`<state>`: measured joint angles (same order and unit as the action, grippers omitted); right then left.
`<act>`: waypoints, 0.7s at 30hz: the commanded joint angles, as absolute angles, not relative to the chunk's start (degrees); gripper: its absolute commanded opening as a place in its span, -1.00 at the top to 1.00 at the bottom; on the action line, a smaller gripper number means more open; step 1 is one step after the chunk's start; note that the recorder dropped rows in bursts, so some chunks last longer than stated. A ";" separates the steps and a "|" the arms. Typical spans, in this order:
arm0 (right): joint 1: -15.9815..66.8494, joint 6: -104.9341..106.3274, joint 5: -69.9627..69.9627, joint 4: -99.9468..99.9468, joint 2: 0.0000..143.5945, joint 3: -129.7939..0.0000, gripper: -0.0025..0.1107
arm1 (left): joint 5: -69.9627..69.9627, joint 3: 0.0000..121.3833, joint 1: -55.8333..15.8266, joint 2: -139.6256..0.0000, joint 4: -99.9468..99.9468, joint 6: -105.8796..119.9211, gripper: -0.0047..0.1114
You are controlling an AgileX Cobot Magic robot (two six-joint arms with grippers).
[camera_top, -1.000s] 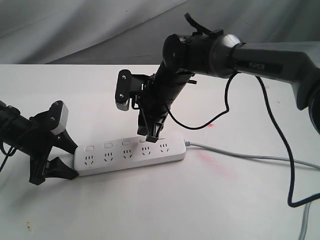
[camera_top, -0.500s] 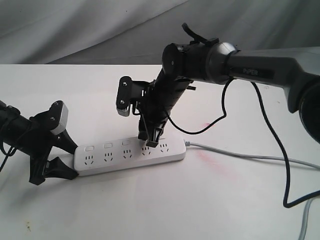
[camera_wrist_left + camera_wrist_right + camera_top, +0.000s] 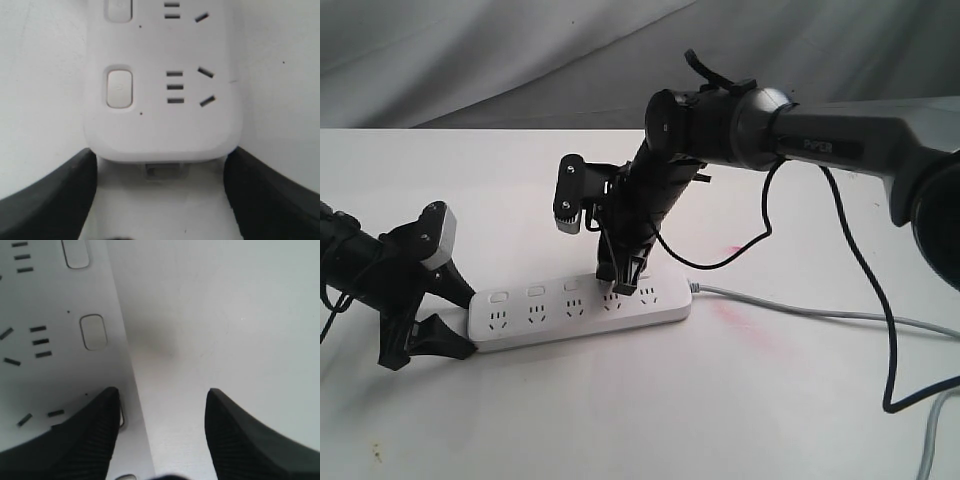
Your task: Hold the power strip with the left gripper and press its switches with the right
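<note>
The right pincer [image 3: 628,284], released wide, has dropped at frame centre onto a switch [image 3: 121,416] of the power strip [image 3: 550,318], whose end the left pincer [image 3: 460,320] grasps, so pressing seems underway.

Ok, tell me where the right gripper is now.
Exterior view, centre: the right gripper points down at the power strip's fourth switch from the left, near its right end.

Power strip [image 3: 160,130] — far end in view.

We see a white table [image 3: 620,420] filling the lower frame, marked by a faint pink smear [image 3: 735,315] right of centre and a small red mark [image 3: 738,247] above it, with a creased grey cloth [image 3: 470,60] across the top.
</note>
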<state>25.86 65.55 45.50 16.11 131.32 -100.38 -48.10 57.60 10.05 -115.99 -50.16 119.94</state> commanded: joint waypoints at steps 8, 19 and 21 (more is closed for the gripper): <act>25.94 66.26 45.65 15.34 134.39 -99.78 0.08 | -48.34 57.67 9.73 -116.13 -50.91 119.97 -0.23; 25.93 66.26 41.79 15.34 127.28 -99.78 0.08 | -48.34 57.67 9.73 -116.13 -50.91 119.97 -0.23; 25.93 66.26 41.79 15.34 125.69 -99.78 0.08 | -48.34 57.67 9.73 -116.13 -50.91 119.97 -0.23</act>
